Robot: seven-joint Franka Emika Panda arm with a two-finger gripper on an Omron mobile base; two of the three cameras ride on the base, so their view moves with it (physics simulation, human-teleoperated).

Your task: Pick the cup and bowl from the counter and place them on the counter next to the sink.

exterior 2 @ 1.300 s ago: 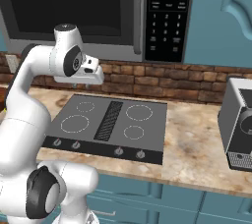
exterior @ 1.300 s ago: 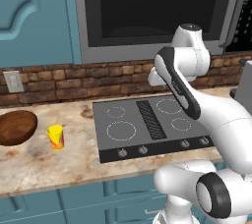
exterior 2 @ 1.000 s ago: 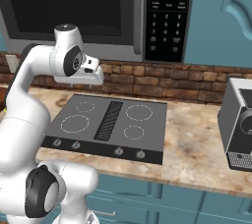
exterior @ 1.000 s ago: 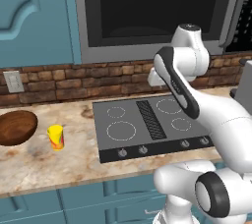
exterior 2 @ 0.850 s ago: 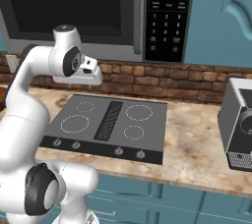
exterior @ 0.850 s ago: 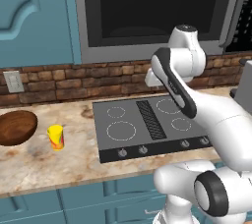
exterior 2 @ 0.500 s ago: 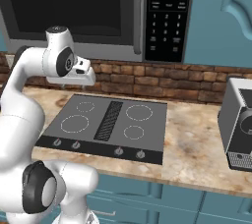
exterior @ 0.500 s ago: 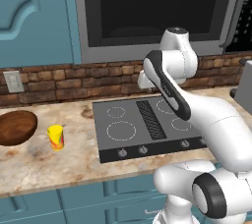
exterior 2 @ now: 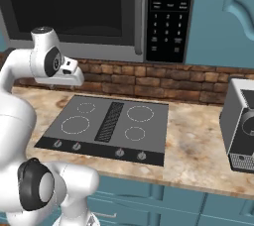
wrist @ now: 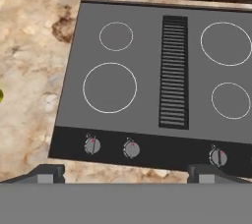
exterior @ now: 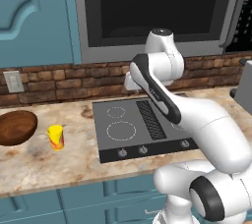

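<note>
- My gripper (wrist: 126,171) hangs wide open, empty, over the stovetop (wrist: 162,80).
- The cup (exterior: 55,136) stands just beside the bowl (exterior: 17,127); a careless approach could tip it.

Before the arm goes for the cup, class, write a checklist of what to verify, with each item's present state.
1. Gripper open, nothing held: ok.
2. Cup upright on the counter: ok.
3. Cup apart from the bowl, room for fingers: ok.
4. Gripper above the cup: not ok, it looks down on the stovetop.
5. Spot beside the sink free: cannot tell.
</note>
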